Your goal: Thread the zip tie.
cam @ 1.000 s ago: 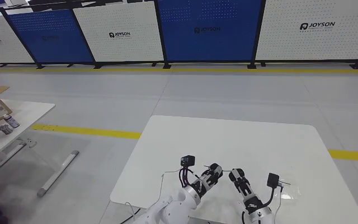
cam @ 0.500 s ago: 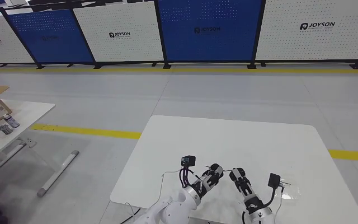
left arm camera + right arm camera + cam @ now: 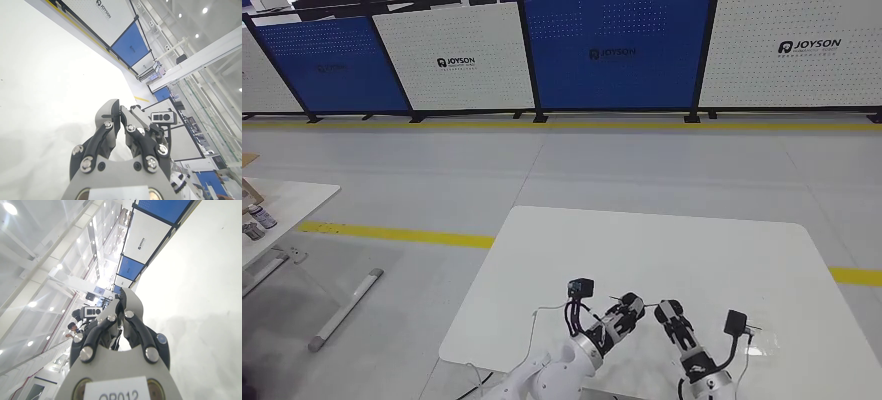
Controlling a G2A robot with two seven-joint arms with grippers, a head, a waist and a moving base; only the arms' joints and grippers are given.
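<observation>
My left gripper (image 3: 120, 111) is shut on a thin black zip tie (image 3: 108, 116), whose strip sticks out sideways across one fingertip. My right gripper (image 3: 120, 298) is also shut, and a small black piece of the zip tie (image 3: 116, 296) shows at its tip. In the top view the left gripper (image 3: 629, 304) and the right gripper (image 3: 667, 311) hang close together, tips nearly meeting, just above the white table (image 3: 662, 250) near its front edge. The tie shows there as a thin dark line between the tips.
The white table stretches bare beyond the grippers to its far edge. Blue and white partition panels (image 3: 617, 50) stand across the floor behind it. Another white table (image 3: 282, 205) stands off to the left.
Both arms have shifted very slightly to the right along the table's front edge. Both grippers stay shut.
</observation>
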